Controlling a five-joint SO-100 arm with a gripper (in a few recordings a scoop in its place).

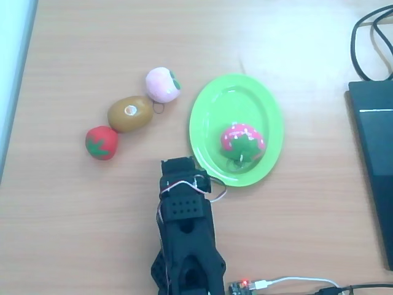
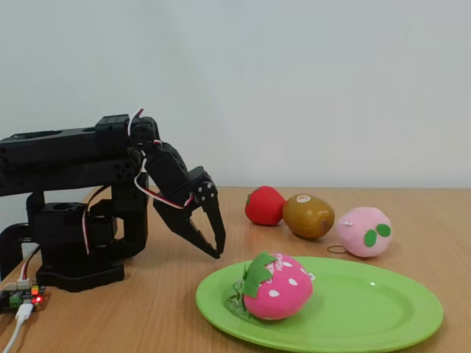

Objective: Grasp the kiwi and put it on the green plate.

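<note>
- In the overhead view, a red tomato (image 1: 101, 142), the kiwi (image 1: 130, 113) and a pink peach (image 1: 163, 85) lie in a touching diagonal row on the table (image 1: 73, 215), left of the green plate (image 1: 206, 110).
- The plate holds a strawberry (image 1: 242, 141).
- The fixed view shows the gripper (image 2: 210, 246) pointing down, at the table surface, jaws near together, holding nothing, just beside the plate's (image 2: 383, 309) left rim.

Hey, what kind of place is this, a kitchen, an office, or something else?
Probably an office or lab desk set up for robot practice: a small robot arm on a wooden table, toy fruit beside a green plate, plus cables and a dark laptop-like device.
</note>
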